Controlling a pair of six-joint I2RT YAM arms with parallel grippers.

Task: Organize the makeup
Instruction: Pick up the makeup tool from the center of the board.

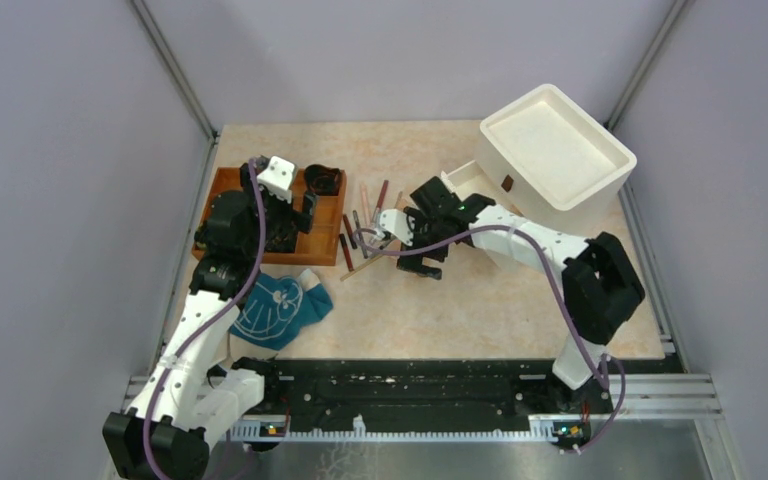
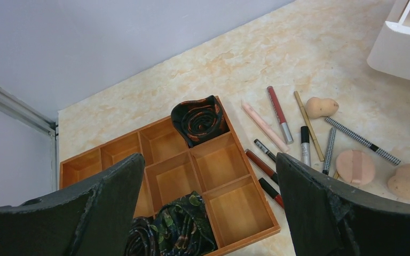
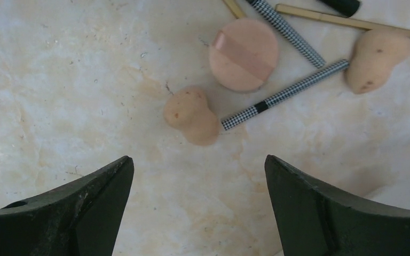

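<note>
I see my left gripper spread wide over the wooden tray by the left edge, my right gripper spread wide near a tan sponge

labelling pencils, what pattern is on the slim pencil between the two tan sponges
The pencil has a fine black-and-white check; clearest in the right wrist view.
</note>
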